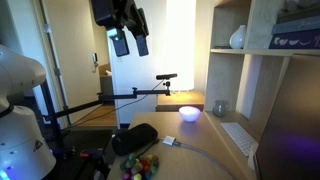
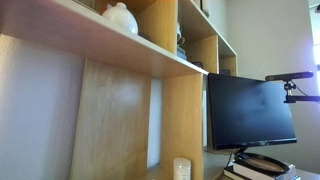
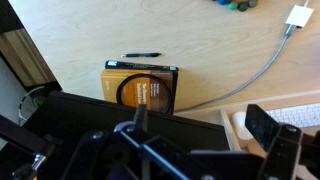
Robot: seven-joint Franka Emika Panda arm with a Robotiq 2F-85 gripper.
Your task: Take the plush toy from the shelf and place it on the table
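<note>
My gripper (image 1: 131, 44) hangs high above the table (image 1: 196, 100), open and empty, well off from the shelf (image 1: 265, 80). In the wrist view the gripper (image 3: 200, 122) looks straight down, its dark fingers (image 3: 262, 124) spread wide with nothing between them, over the pale table (image 3: 80, 40). The tall pale-wood shelf (image 2: 110, 45) fills an exterior view. A smooth white vase (image 1: 238, 38) (image 2: 120, 17) stands in an upper compartment. I cannot make out the plush toy in any view; it is out of view or hidden.
A black monitor (image 2: 250, 110) stands by the shelf, its top edge off to the side of the gripper (image 3: 110, 110). On the table lie a book with a black ring (image 3: 140, 88), a pen (image 3: 142, 55), a cable (image 3: 255, 72), a glowing bowl (image 1: 189, 113), a black pouch (image 1: 133, 138) and a keyboard (image 1: 240, 140). A thin black arm stand (image 1: 135, 94) crosses the middle.
</note>
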